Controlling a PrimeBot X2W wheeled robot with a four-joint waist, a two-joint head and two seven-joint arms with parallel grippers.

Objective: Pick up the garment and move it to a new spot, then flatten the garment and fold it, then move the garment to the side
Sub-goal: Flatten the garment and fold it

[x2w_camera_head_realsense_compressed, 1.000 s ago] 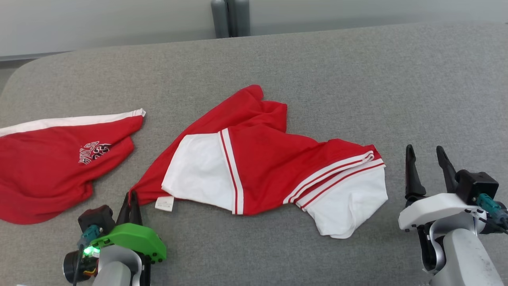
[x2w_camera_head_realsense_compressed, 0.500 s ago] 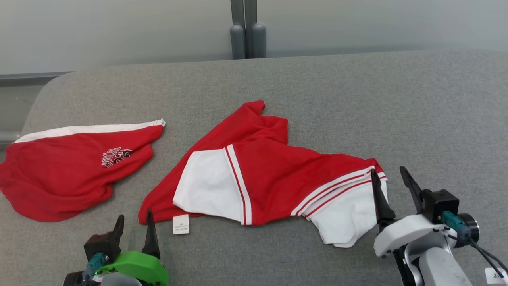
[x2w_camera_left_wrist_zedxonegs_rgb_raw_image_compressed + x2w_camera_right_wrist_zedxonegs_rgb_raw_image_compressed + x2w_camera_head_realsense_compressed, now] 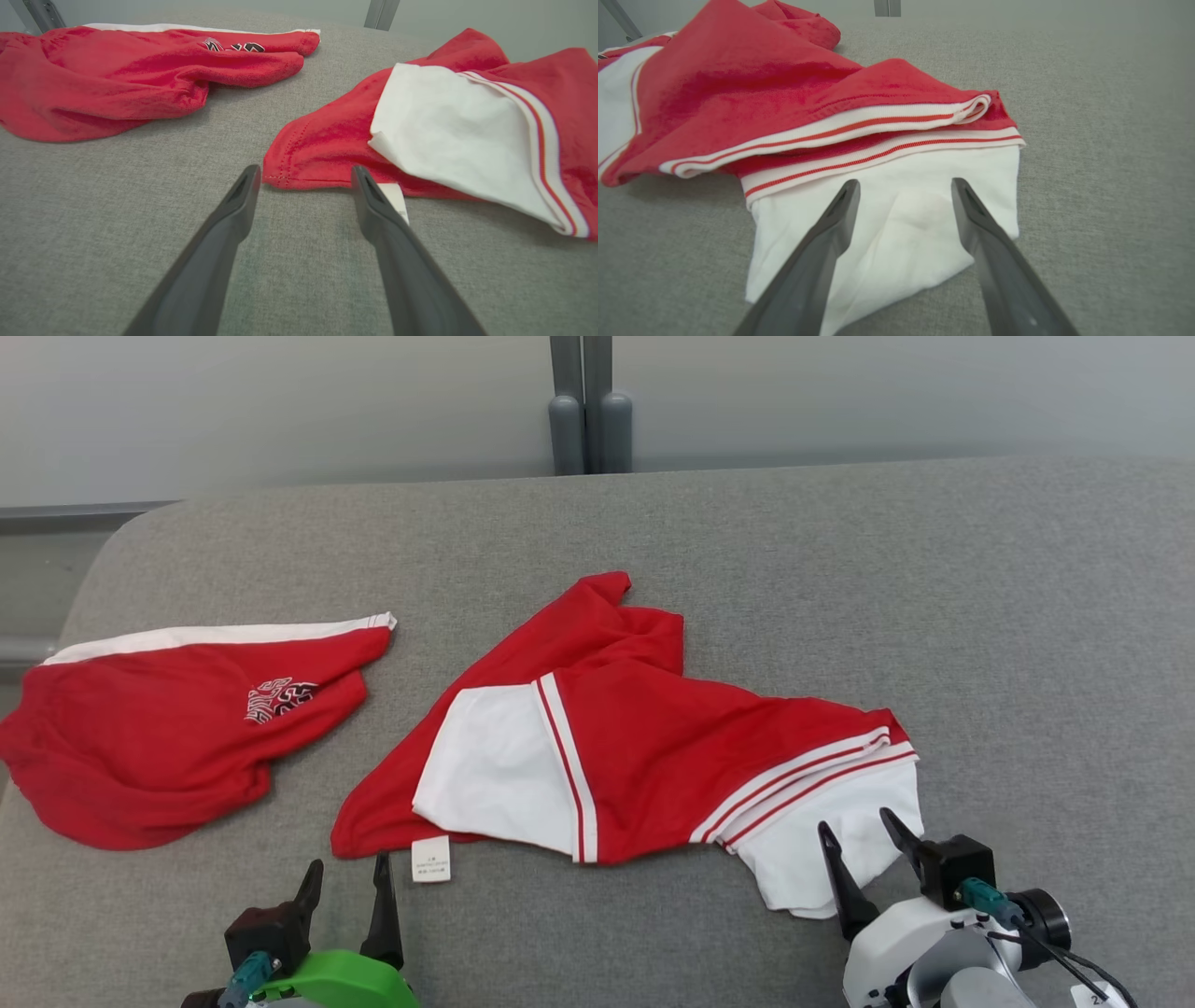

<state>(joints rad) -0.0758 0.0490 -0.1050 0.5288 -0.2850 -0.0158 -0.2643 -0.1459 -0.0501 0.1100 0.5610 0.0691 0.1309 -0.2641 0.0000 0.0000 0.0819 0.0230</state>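
You're lining up the pick-up: left tool (image 3: 347,865) and right tool (image 3: 854,821) gaping empty, lower frame; next probably needs pinching garment (image 3: 644,737) edges.

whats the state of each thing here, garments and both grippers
middle garment, crumpled, partly folded over itself, not held
left garment, bunched up, lying apart from the middle one
care label, sticking out flat at the middle garment's near edge
left gripper, open, empty, tips just short of the red corner
right gripper, open, empty, fingers over the white end
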